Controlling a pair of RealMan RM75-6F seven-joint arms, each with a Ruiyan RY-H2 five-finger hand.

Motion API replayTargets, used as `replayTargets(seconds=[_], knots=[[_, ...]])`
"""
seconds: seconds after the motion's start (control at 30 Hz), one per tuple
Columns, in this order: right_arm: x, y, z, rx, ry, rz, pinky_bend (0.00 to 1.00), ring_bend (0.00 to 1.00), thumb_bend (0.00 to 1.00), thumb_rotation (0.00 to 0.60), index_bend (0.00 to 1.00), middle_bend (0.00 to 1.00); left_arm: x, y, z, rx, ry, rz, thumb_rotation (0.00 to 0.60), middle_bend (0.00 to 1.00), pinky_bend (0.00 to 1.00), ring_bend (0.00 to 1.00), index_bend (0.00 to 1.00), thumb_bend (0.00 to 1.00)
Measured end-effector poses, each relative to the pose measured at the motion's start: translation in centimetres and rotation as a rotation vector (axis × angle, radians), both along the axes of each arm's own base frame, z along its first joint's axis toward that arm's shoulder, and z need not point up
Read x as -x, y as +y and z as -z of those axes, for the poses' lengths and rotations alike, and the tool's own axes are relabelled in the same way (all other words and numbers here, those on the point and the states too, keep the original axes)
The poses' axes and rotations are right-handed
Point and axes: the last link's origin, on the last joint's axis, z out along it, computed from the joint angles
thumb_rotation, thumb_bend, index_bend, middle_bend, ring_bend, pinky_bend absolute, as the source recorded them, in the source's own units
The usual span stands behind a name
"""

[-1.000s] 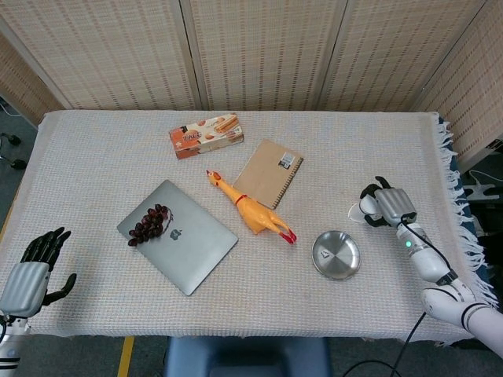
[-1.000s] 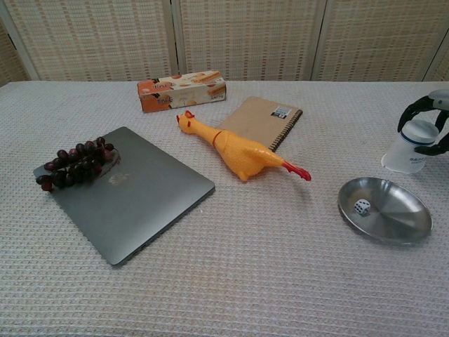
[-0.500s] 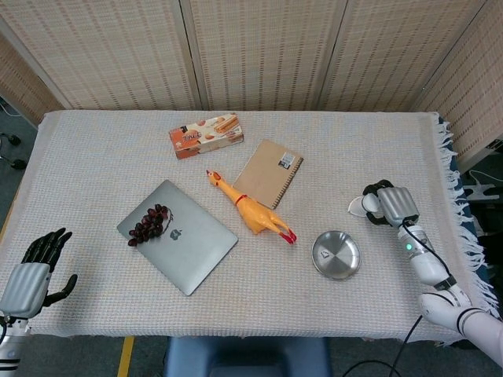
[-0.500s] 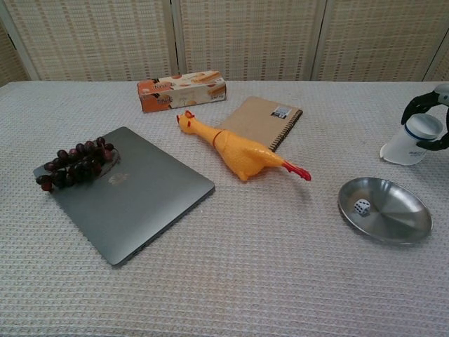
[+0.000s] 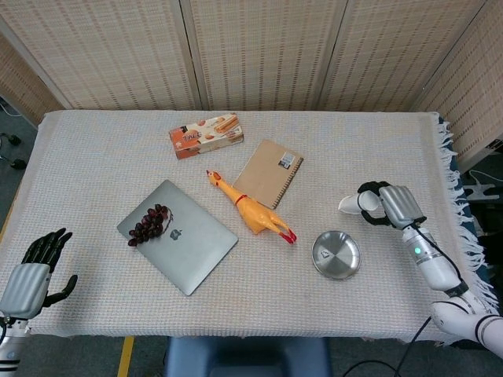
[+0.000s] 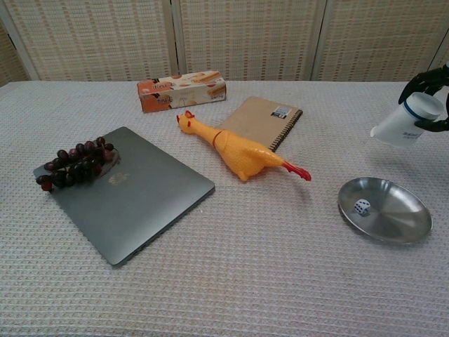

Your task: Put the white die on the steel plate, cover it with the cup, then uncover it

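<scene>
The white die (image 6: 362, 206) lies inside the steel plate (image 6: 393, 223) at the right of the table; in the head view the steel plate (image 5: 336, 254) shows the die (image 5: 323, 252) near its left rim. My right hand (image 5: 391, 205) grips the white cup (image 5: 352, 203) and holds it tilted above the cloth, up and to the right of the plate. In the chest view the cup (image 6: 403, 126) hangs at the right edge with the right hand's fingers (image 6: 425, 83) around its base. My left hand (image 5: 33, 272) rests open at the table's near left corner.
A grey laptop (image 5: 178, 235) with dark grapes (image 5: 149, 223) on it lies left of centre. A yellow rubber chicken (image 5: 251, 210), a brown spiral notebook (image 5: 268, 173) and a snack box (image 5: 206, 135) lie in the middle and back.
My right hand has lifted the cup off the cloth nearly straight up, tilted with its mouth toward the plate. Left hand, die and plate are unchanged.
</scene>
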Motion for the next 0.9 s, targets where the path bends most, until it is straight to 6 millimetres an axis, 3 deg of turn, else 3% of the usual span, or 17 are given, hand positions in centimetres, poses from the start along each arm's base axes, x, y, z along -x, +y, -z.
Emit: replayTargets(seconds=[0.27, 0.4, 0.5, 0.73, 0.9], knots=[[-2.5, 4.9, -2.3, -0.215, -0.033, -0.051, 0.57, 0.31, 0.31, 0.600, 0.63, 0.44, -0.2, 0.0, 0.4, 0.010, 0.007, 0.001, 0.600, 0.00, 0.09, 0.00, 0.00, 0.38], [-3.3, 7.1, -1.7, -0.307, -0.037, -0.070, 0.56, 0.31, 0.32, 0.600, 0.63, 0.44, -0.3, 0.0, 0.6, 0.020, 0.009, 0.004, 0.600, 0.00, 0.09, 0.00, 0.00, 0.38], [-3.4, 7.2, -1.3, -0.322, -0.034, -0.072, 0.56, 0.31, 0.31, 0.600, 0.63, 0.44, -0.2, 0.0, 0.8, 0.025, 0.011, 0.004, 0.600, 0.00, 0.09, 0.00, 0.00, 0.37], [-3.3, 6.8, 2.6, -0.384, 0.030, -0.092, 0.56, 0.31, 0.31, 0.600, 0.63, 0.44, -0.1, -0.1, 0.5, 0.016, 0.000, 0.002, 0.600, 0.00, 0.09, 0.00, 0.00, 0.38], [-3.5, 6.2, 3.5, -0.376, 0.052, -0.107, 0.55, 0.31, 0.31, 0.600, 0.63, 0.44, 0.0, 0.1, 0.3, 0.016, -0.005, 0.000, 0.600, 0.00, 0.09, 0.00, 0.00, 0.38]])
